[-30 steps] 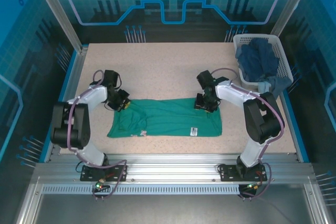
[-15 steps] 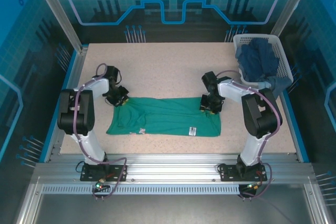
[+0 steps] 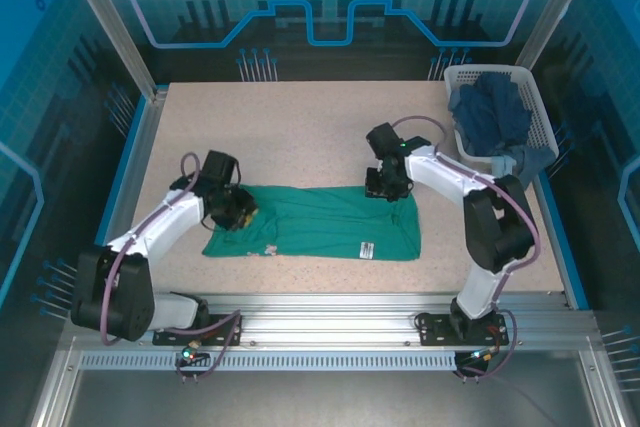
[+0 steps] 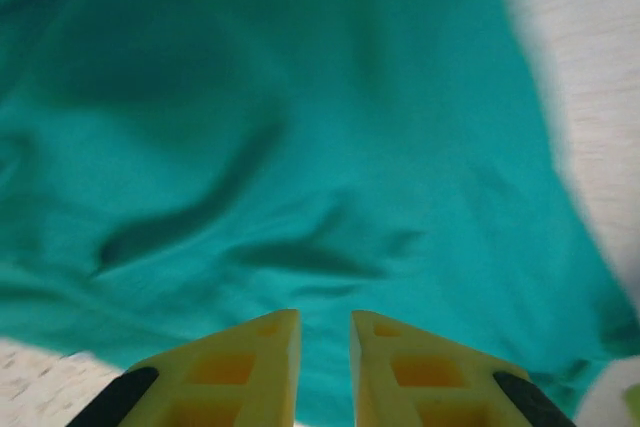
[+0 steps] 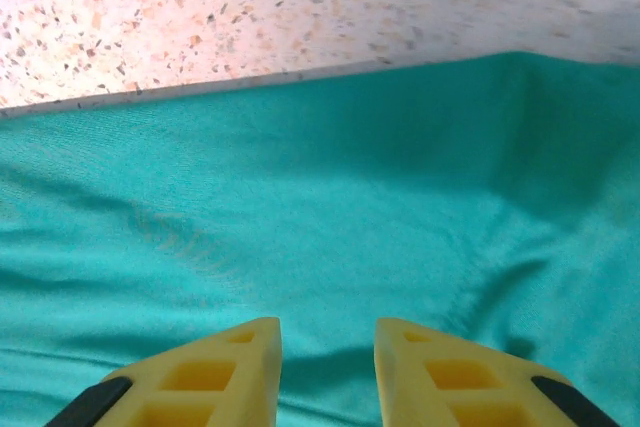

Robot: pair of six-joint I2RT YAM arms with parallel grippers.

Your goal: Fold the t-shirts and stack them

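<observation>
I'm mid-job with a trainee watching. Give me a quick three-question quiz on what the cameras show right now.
1. True or false: the teal t-shirt is lying inside the white basket.
2. Where are the navy shirts? A) heaped in the white basket B) stacked by the left arm's base C) draped over the right arm
3. Which is nearer the basket, the left gripper or the right gripper?
Key: 1 false, it lies spread on the table. 2 A. 3 the right gripper.
</observation>
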